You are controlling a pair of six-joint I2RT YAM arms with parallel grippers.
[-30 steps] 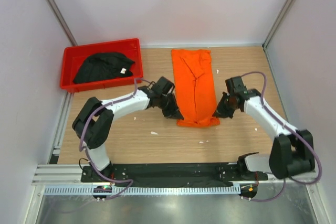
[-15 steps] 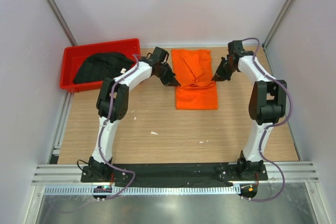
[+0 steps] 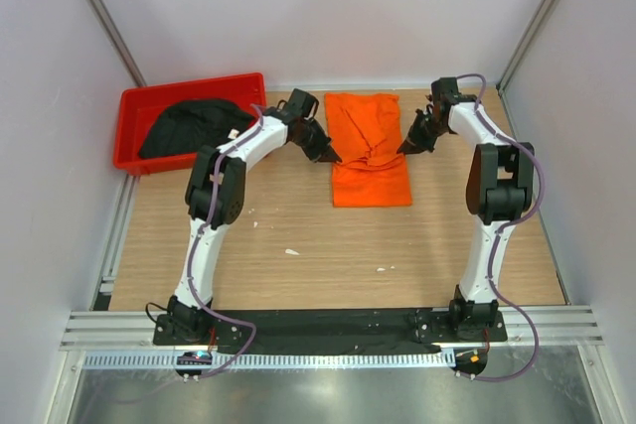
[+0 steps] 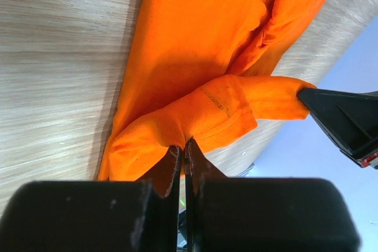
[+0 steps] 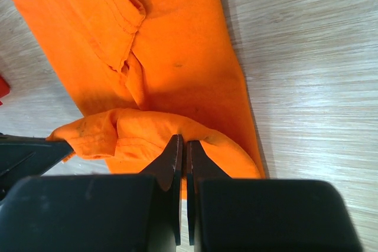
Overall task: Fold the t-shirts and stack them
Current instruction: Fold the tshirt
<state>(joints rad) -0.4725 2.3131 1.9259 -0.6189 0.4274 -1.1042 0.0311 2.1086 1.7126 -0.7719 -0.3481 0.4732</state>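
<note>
my left gripper [image 3: 329, 157] and right gripper [image 3: 403, 147] each pinch the lifted hem of the plain bright orange cloth t-shirt [image 3: 370, 174], far centre on the wooden bench [image 3: 298, 245]; if one pinch slips, i expect a skewed fold.

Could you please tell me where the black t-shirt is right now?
In the top external view, the black t-shirt lies bunched inside the red bin at the far left, left of the left pincer and the orange t-shirt.

One t-shirt [image 3: 371, 171] on table [image 3: 298, 235] between left pincer [image 3: 333, 158] and right pincer [image 3: 401, 149]; other t-shirt [image 3: 194, 126] in bin [image 3: 134, 104], far left.
</note>
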